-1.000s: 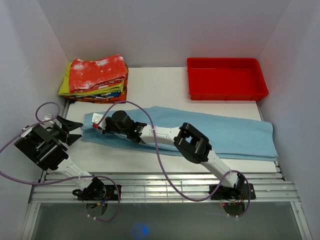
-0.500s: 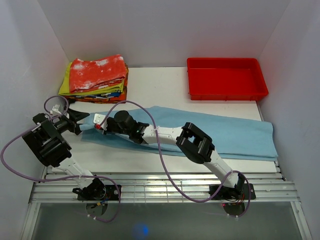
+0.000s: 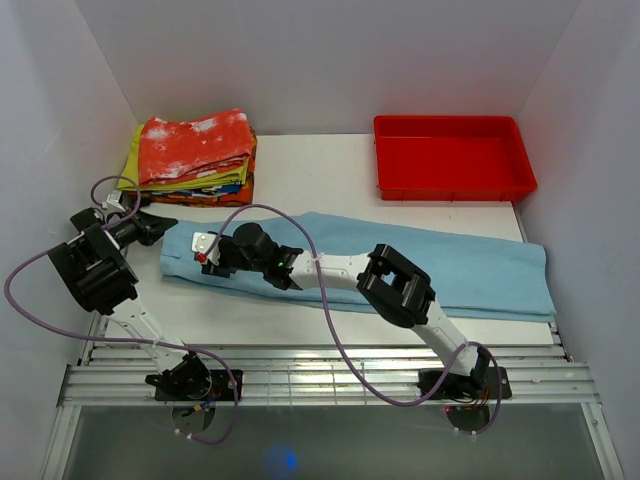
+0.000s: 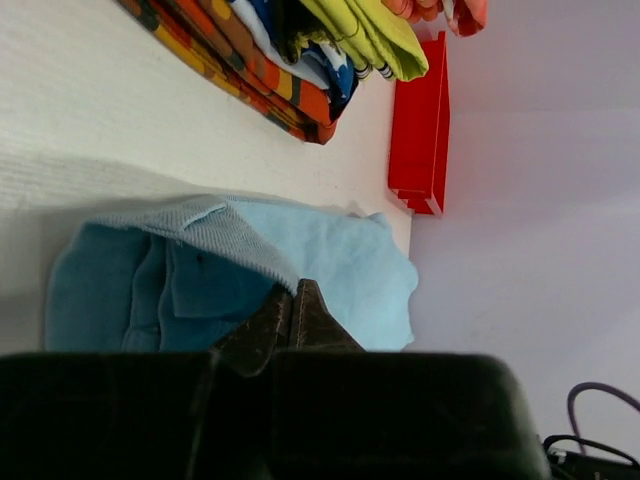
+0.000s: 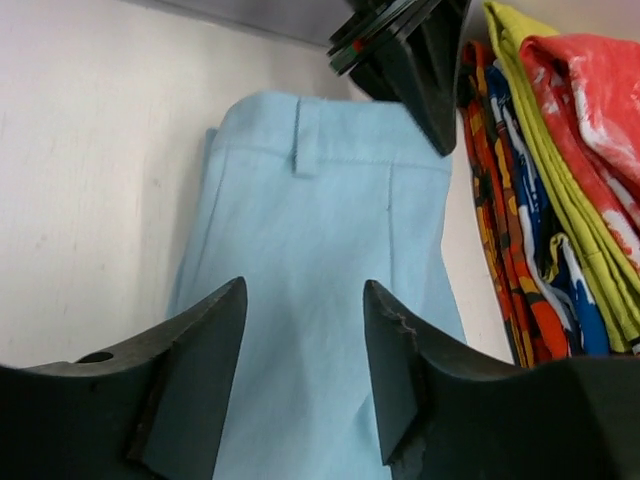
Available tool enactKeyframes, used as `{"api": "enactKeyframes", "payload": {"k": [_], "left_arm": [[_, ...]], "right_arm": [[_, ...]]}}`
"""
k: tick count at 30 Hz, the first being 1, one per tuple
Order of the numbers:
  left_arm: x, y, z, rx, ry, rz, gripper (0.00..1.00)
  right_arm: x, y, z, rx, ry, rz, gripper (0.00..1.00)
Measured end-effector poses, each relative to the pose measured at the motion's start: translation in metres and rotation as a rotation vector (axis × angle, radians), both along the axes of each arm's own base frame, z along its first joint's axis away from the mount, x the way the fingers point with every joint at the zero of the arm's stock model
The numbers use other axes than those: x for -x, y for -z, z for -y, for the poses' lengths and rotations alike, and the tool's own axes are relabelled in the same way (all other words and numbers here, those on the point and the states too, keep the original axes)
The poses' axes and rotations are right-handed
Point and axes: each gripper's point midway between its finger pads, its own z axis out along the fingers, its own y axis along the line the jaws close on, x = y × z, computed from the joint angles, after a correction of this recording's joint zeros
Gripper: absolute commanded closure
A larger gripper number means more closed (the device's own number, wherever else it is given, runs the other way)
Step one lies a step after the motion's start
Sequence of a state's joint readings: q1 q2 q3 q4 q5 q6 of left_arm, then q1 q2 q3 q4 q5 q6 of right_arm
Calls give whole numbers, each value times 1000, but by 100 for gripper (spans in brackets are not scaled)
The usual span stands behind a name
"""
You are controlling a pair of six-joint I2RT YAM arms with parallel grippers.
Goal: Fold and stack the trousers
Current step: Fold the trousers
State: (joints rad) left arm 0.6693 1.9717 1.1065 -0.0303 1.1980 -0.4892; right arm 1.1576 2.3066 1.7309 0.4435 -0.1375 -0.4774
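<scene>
The light blue trousers [image 3: 450, 265] lie flat across the table, waistband at the left, legs running to the right. My left gripper [image 3: 160, 228] is at the waistband's far-left corner. In the left wrist view its fingers [image 4: 292, 292] are pressed together on a lifted edge of the trousers [image 4: 330, 250]. My right gripper [image 3: 205, 252] hovers over the waistband just right of it. Its jaws [image 5: 305, 290] stand open above the trousers [image 5: 320, 250], gripping nothing. The left gripper's tips [image 5: 425, 90] meet the waistband corner in that view.
A stack of folded clothes [image 3: 195, 155], topped by a red-and-white garment, sits at the back left, close behind my left gripper. A red tray [image 3: 452, 158] stands at the back right. White walls enclose the table on three sides.
The left gripper swung in from the left edge to the waistband corner and closed there. The right gripper opened, releasing the waistband, and shifted slightly right.
</scene>
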Motion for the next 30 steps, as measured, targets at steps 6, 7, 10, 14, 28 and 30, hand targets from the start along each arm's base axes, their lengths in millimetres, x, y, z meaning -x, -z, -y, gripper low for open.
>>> {"api": "enactKeyframes", "payload": {"k": [6, 7, 10, 14, 28, 30], "left_arm": [[-15, 9, -8, -65, 47, 67, 100], [-18, 14, -10, -77, 52, 69, 100], [-20, 33, -14, -109, 63, 59, 100], [-15, 53, -15, -150, 81, 23, 100], [1, 28, -41, -410, 183, 21, 13], [4, 10, -49, -520, 182, 45, 13]], "right_arm": [[3, 21, 37, 101, 13, -52, 32], [2, 27, 46, 127, 20, -69, 33], [-10, 45, 74, 199, 58, -141, 34], [-41, 57, 127, 271, 146, -258, 36], [-82, 68, 295, 486, 400, -523, 40], [-78, 75, 307, 524, 412, -549, 43]]}}
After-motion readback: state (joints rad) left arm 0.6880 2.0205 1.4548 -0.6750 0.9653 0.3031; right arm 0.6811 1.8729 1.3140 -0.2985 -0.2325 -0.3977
